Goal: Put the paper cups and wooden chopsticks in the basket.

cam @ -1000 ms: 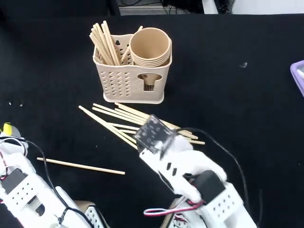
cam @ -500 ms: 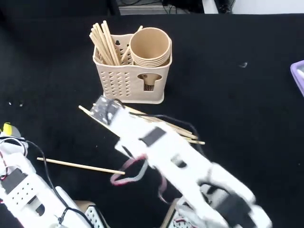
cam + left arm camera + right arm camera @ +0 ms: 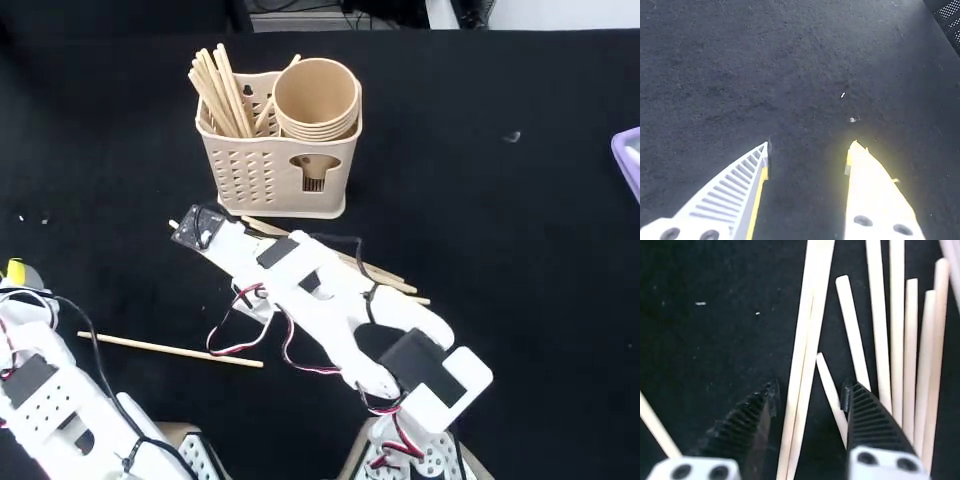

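The beige basket (image 3: 275, 165) stands at the back of the table with stacked paper cups (image 3: 316, 96) and several wooden chopsticks (image 3: 222, 92) in it. Loose chopsticks (image 3: 388, 279) lie in a pile in front of it, mostly under my right arm. My right gripper (image 3: 188, 228) is low over the pile's left end. It is open (image 3: 810, 387), with a pair of chopsticks (image 3: 807, 340) and a shorter end (image 3: 829, 385) between its black fingers. One lone chopstick (image 3: 170, 348) lies nearer the front. My left gripper (image 3: 810, 147) hangs open over bare black cloth at the front left (image 3: 16, 272).
Black cloth covers the table (image 3: 500, 230). A purple object (image 3: 628, 155) sits at the right edge. Both arm bases (image 3: 420, 440) stand along the front edge. Red and white cables (image 3: 250, 335) loop under my right arm.
My right arm has stretched out and lowered its gripper over the pile's left end. The left arm has kept still.
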Tool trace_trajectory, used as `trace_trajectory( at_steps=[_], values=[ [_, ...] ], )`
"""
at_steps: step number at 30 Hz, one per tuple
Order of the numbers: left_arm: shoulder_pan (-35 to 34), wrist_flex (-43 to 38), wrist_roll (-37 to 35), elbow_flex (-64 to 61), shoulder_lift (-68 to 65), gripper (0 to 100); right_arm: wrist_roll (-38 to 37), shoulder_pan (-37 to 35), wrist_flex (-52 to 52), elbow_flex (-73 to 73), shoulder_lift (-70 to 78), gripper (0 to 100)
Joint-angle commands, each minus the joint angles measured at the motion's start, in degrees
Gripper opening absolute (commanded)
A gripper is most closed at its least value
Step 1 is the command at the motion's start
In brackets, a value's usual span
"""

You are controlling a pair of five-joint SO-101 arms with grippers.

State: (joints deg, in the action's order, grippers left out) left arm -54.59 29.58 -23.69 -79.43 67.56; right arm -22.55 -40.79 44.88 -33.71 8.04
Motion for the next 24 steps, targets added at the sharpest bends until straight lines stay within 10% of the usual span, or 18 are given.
trace_trajectory(
  at_steps=[1, 4, 24],
  values=[
    [0.84, -0.79, -0.26, 1.45, 0.79, 25, -2.99, 1.05, -0.35, 2.15, 0.13, 15.3],
    [0.75, -0.88, -0.26, 1.45, 0.79, 25, -3.96, 1.05, 1.41, 1.98, 0.13, 0.5],
    [0.75, -0.97, -0.26, 1.45, 0.79, 25, -4.22, 1.14, 0.0, -17.19, -25.8, 1.1]
  ],
)
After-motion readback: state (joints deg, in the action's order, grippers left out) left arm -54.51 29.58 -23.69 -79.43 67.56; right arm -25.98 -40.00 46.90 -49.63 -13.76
